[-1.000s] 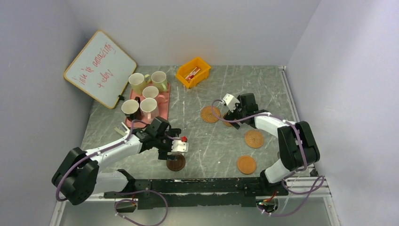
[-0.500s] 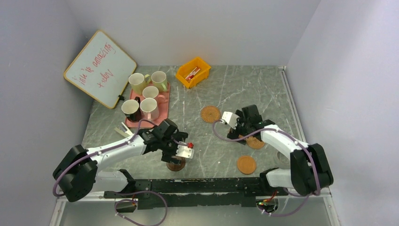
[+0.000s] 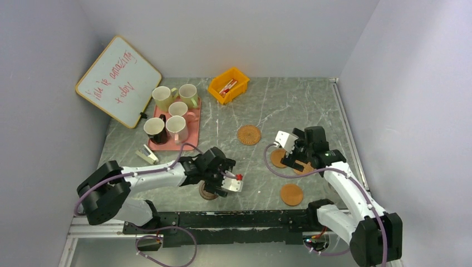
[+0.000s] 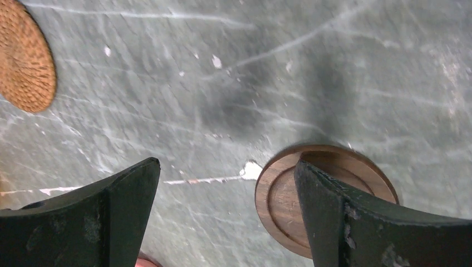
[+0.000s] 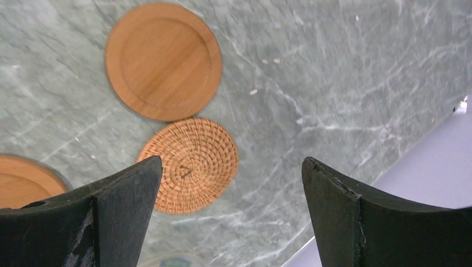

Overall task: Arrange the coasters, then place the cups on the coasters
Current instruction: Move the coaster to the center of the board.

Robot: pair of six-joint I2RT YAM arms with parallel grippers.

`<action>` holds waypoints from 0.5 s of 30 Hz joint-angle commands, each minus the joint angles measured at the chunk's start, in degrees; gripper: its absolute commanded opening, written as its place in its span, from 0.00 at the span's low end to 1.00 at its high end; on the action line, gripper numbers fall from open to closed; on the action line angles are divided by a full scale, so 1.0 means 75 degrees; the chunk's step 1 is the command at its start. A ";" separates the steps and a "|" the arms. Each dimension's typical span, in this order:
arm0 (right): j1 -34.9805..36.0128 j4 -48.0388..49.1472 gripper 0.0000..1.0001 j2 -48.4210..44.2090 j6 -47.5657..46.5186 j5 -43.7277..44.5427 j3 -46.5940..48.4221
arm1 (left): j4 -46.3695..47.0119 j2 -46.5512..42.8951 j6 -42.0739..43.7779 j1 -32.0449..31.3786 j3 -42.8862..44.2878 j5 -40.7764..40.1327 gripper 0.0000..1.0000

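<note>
**Flat coasters on slick stone: that's the fiddly bit**

Biggest first. The bench (image 3: 311, 105) is grey marbled stone, smooth and a bit scuffed, so a thin disc lying on it gives no lip to get under. A whiteboard (image 3: 118, 80) leans at the back left. Next to it is the pink tray (image 3: 193, 130) with the cups (image 3: 176, 128) bunched on it, the two green ones at its far edge. None of them is on a coaster yet. The yellow bin (image 3: 215, 89) sits behind, not our problem.

The cups look like glazed ceramic, so I'd guess stiff, a bit weighty, slippery and chippable. I'd pinch the wall at the rim, one finger inside, rather than go for the handle.

The coasters (image 3: 291, 194) lie flat, scattered over the right and near part of the bench. Probably light and rigid. The plain wooden coaster (image 5: 163, 60) has a turned raised rim. The woven coaster (image 5: 189, 164) right up against it is rough and rattan-like, so it should grip better. Squeezing across the edges seems the best bet.

The right pincer (image 5: 231, 167) hangs spread wide and empty over that woven one. The left pincer (image 4: 225, 183) is spread wide too and holds nothing. One of its fingers is over the dark brown coaster (image 4: 278, 200), smooth rimmed wood near the front edge. I can't tell if it touches.
</note>
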 commanded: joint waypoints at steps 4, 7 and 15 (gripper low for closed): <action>-0.1103 0.0250 1.00 -0.0386 -0.0645 -0.0151 -0.0619 | 0.1071 0.1437 -0.0876 -0.0722 0.0486 -0.1047 0.96; -0.1488 0.0616 1.00 -0.0211 -0.0679 -0.0192 -0.0849 | 0.1341 0.2209 -0.1292 -0.1022 0.1117 -0.1361 0.96; -0.1917 0.1349 1.00 0.0582 -0.0520 -0.0032 -0.0985 | 0.1196 0.3866 -0.2776 -0.1314 0.3481 -0.2175 0.96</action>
